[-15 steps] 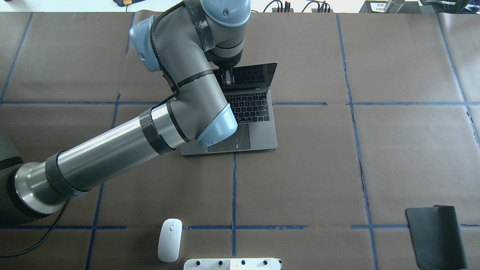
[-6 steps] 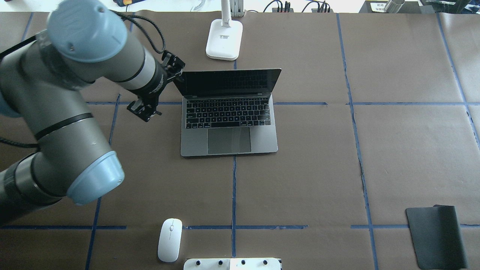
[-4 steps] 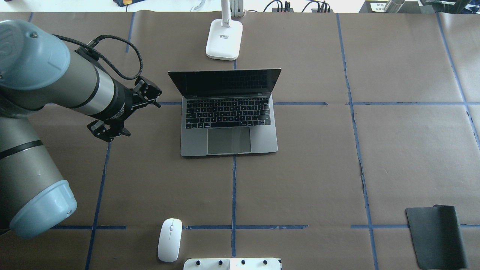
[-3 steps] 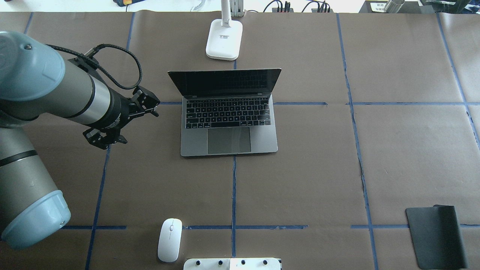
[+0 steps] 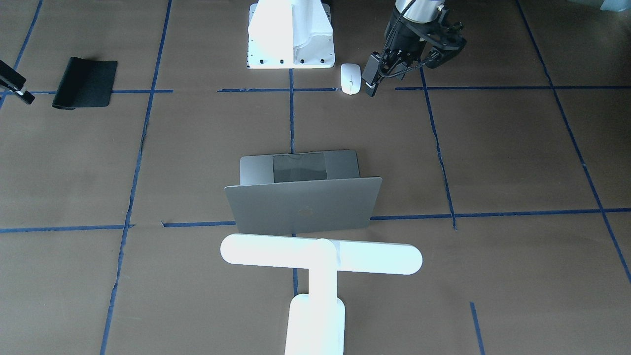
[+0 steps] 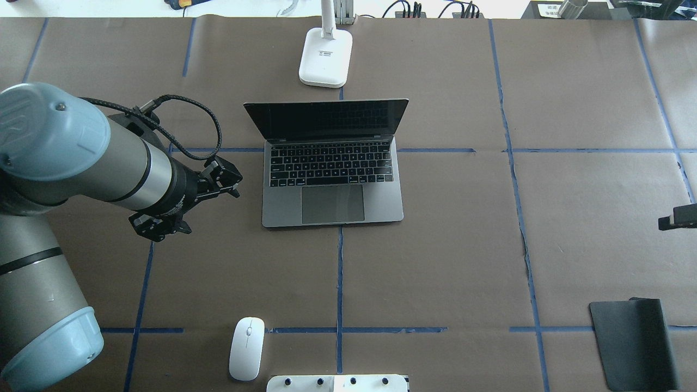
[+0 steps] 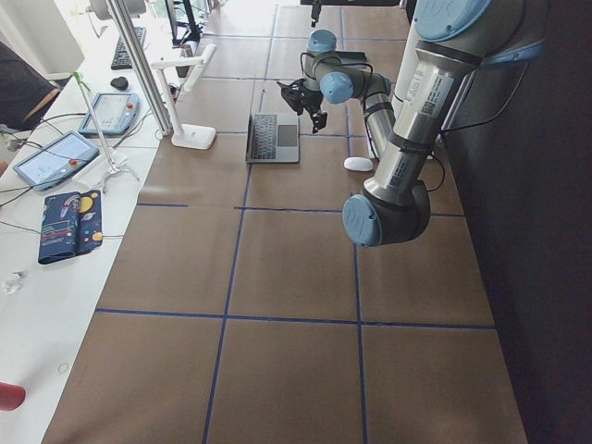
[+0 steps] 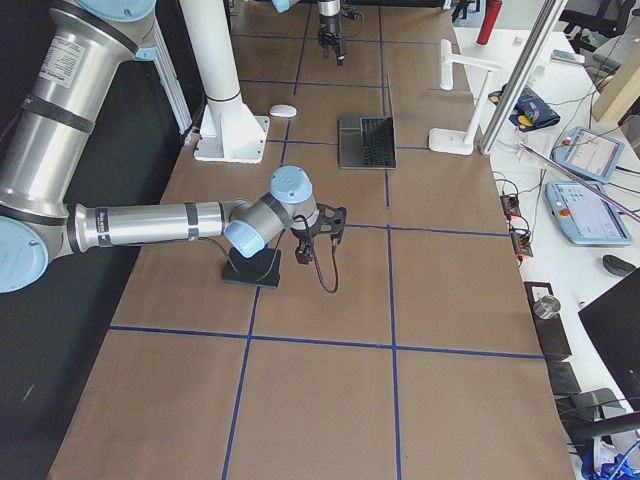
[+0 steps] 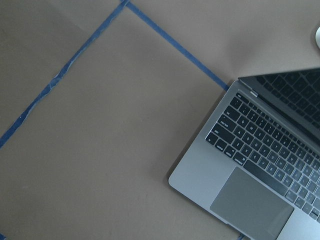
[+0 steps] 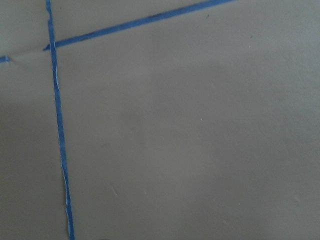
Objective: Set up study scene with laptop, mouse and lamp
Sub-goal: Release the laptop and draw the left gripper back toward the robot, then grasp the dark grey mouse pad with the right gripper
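Note:
The grey laptop (image 6: 332, 204) stands open mid-table, its lid (image 5: 301, 203) facing away from the robot. Behind it is the white lamp (image 5: 320, 259), whose base (image 6: 324, 57) sits at the far edge. The white mouse (image 6: 246, 348) lies near the robot's pedestal. My left gripper (image 6: 188, 202) hovers left of the laptop, open and holding nothing; its wrist view shows the laptop's left corner (image 9: 250, 165). Only a sliver of my right gripper (image 6: 677, 218) shows at the right edge, but it is open.
A black mat (image 6: 634, 343) lies at the near right corner, with the right arm hovering close to it. The white pedestal (image 5: 291, 34) is bolted beside the mouse (image 5: 349, 79). Brown paper with blue tape lines covers the table (image 6: 463, 261).
My left gripper left the laptop's lid, swung out to the left and then drifted back toward the robot. The lamp's base came into sight. The right gripper's tip has appeared at the right edge.

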Robot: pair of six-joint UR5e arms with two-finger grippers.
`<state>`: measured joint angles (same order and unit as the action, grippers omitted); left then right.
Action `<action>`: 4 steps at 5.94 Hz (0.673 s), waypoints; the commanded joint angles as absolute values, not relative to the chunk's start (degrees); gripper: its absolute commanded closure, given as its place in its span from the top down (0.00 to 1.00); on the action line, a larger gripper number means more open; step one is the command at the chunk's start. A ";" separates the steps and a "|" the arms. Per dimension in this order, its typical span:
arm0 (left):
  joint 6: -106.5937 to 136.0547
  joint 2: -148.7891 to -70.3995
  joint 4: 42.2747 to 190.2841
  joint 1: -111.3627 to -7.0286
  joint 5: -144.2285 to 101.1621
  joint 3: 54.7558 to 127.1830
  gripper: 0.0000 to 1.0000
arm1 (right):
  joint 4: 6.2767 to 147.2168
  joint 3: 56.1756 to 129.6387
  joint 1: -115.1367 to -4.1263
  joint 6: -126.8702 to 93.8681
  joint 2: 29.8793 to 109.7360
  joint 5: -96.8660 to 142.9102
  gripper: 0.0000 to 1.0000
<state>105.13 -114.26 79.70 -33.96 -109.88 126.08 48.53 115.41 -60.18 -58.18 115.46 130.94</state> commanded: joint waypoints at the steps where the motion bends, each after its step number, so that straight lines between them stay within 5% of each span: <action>1: 105.73 -113.91 79.72 -31.83 -109.78 126.30 1.00 | 40.73 115.40 -43.36 -68.56 120.48 117.35 1.00; 3: 105.65 -113.82 79.72 -31.73 -109.78 127.70 1.00 | 36.93 113.65 -19.10 -86.75 120.59 97.66 1.00; 4: 105.64 -113.82 79.72 -31.73 -109.78 127.97 1.00 | 35.26 113.56 -17.25 -87.62 122.59 96.52 1.00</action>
